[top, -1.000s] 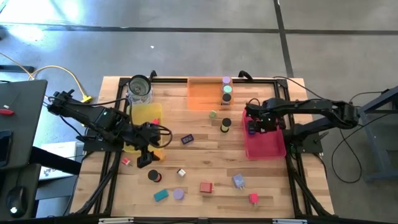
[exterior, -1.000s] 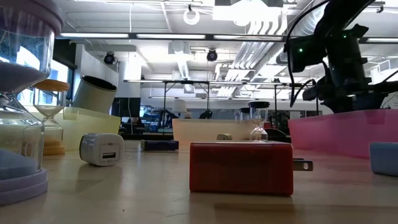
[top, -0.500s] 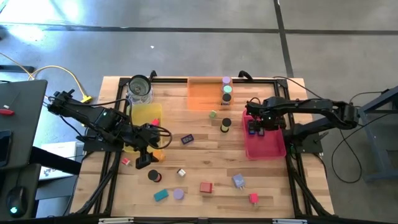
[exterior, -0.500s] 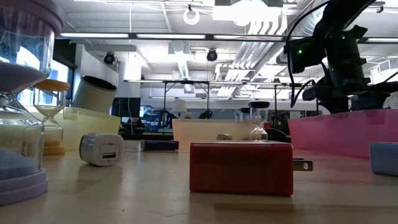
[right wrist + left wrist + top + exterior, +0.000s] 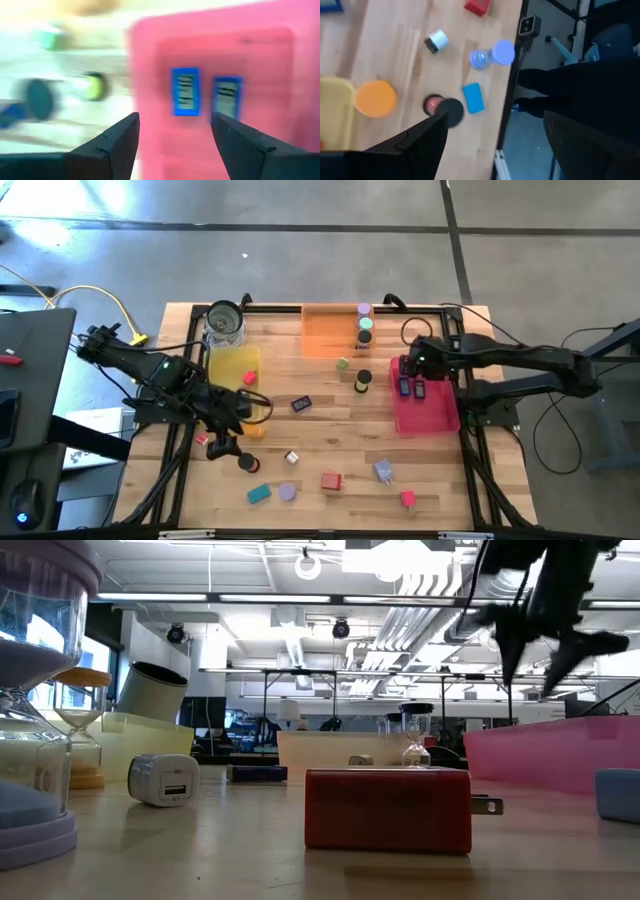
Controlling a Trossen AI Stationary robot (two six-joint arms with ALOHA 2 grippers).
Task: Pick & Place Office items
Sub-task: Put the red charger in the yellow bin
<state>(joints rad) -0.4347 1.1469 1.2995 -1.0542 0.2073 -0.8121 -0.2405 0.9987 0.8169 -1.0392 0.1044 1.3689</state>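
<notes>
My right gripper (image 5: 412, 366) hangs open and empty over the pink tray (image 5: 436, 418); in the low view it stands high above the tray (image 5: 545, 640). Two dark-blue blocks (image 5: 185, 91) (image 5: 227, 95) lie flat on the tray floor under it. My left gripper (image 5: 224, 444) is open and hovers beside a black-topped cylinder (image 5: 451, 109) and a teal block (image 5: 472, 97), touching neither. Loose on the table are a red block (image 5: 331, 481), a lavender block (image 5: 384, 471), a dark-blue block (image 5: 301, 404) and an orange cylinder (image 5: 252, 430).
A clear glass jar (image 5: 225, 323) and a yellow tray (image 5: 235, 365) stand at the far left. The orange tray (image 5: 330, 335) at the far edge holds three short cylinders. A black-and-yellow cylinder (image 5: 362, 381) stands left of the pink tray. A black frame edges the table.
My right gripper has opened and risen out of the pink tray, drawing slightly toward the far edge; two dark-blue blocks now lie uncovered on the tray floor. My left gripper has shifted a little toward the table's left and near edges.
</notes>
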